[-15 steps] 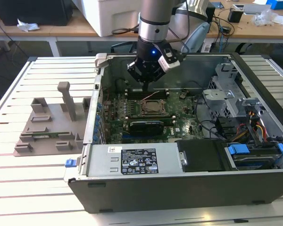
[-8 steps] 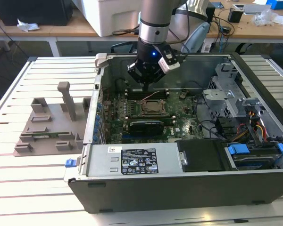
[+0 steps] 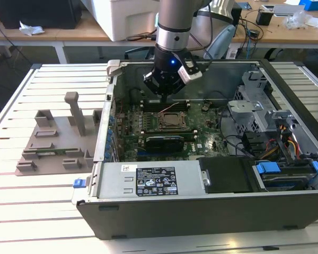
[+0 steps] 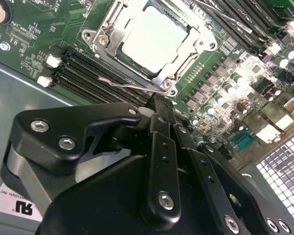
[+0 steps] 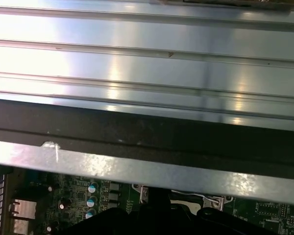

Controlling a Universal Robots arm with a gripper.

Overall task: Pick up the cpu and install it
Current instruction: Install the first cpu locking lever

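Note:
The cpu [image 4: 154, 39], a pale silver square, lies flat in the motherboard socket [image 4: 105, 41], inside the open metal frame. In the second wrist view my gripper [image 4: 159, 103] is shut with nothing between its black fingers, its tip just off the socket's edge by the latch lever [image 4: 132, 85]. In the exterior view the gripper [image 3: 167, 96] hangs inside the open computer case, a little above the socket [image 3: 167, 121] and toward its far side.
The case [image 3: 201, 211] lies open on a slatted metal table [image 3: 47, 211]. A black expansion card [image 3: 161, 142] sits near the socket, and memory slots [image 4: 95, 73] flank it. A grey fixture with upright posts [image 3: 74, 114] stands at the exterior view's left. Drive bays and cables [image 3: 275, 143] fill the right.

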